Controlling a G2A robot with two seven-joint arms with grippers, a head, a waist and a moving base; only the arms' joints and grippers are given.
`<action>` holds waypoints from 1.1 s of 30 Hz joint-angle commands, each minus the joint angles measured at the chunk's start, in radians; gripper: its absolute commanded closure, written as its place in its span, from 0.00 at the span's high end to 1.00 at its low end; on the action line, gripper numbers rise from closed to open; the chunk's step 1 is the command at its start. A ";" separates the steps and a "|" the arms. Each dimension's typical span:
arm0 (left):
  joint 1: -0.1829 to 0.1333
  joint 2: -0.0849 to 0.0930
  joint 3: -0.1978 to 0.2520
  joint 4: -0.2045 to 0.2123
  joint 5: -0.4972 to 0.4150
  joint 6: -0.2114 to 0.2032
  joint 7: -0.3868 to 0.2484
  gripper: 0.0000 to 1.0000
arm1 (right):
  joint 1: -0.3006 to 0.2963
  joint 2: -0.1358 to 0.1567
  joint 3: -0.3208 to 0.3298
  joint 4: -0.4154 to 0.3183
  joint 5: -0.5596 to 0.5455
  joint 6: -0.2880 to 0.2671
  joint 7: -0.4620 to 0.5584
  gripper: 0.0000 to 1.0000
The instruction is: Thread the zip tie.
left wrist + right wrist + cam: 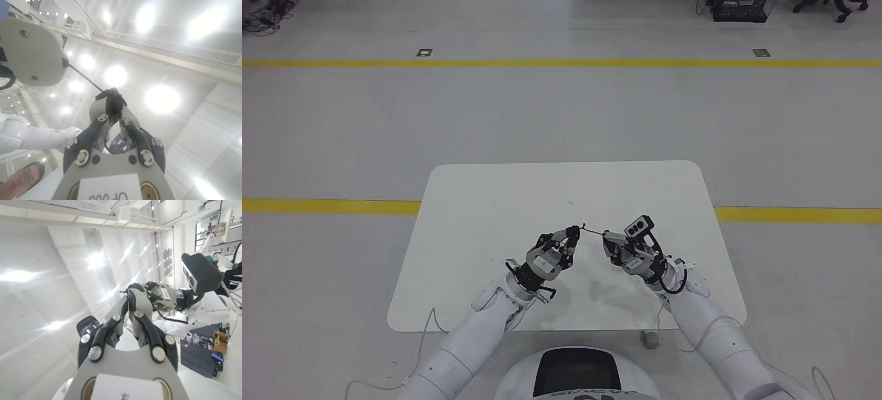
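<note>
**Black zip tie (83, 76) held at both ends, mid-air**

Tie runs as one short straight strap between the two claws, taut, with a thin loop curving back between the left claw's fingers. It hangs above the near middle of the white worktop (542, 190), not touching it. Left claw (114, 102) is closed tight on one end. A dark lump sits at its tips, likely the tie's head, but too bunched to be sure. Right claw (130, 298) is also closed, fingers pressed together on the other end of the strap. It sits just right of the left claw, tips facing it. The claws are close but apart, with only the strap bridging them.

Why like this, my read: each arm has one end, so the tail can be pulled through the head slot. Holding it off the worktop gives room to bend the strap. Tips pointed at each other put both ends roughly in line. The short free length makes the strap stiffer, less flop. Cannot tell how far the tail has gone through the slot. Threading looks already done, since the rest of the tie curves back from the head. Risk: the thin strap may slip or twist in the pinch.
</note>
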 commanded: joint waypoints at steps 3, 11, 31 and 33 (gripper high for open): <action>0.000 0.000 0.000 0.000 0.000 0.000 0.000 0.00 | 0.001 0.000 0.002 0.002 -0.003 0.001 0.000 0.00; 0.000 0.000 0.000 0.000 0.000 0.000 0.000 0.00 | 0.001 0.000 0.007 0.005 -0.008 0.003 0.000 0.00; 0.000 0.000 0.000 0.000 0.000 0.000 0.000 0.00 | 0.006 -0.003 0.021 0.018 -0.019 0.003 -0.002 0.00; 0.000 0.000 0.000 0.000 0.000 0.000 0.000 0.00 | 0.006 -0.004 0.023 0.020 -0.020 0.003 -0.002 0.00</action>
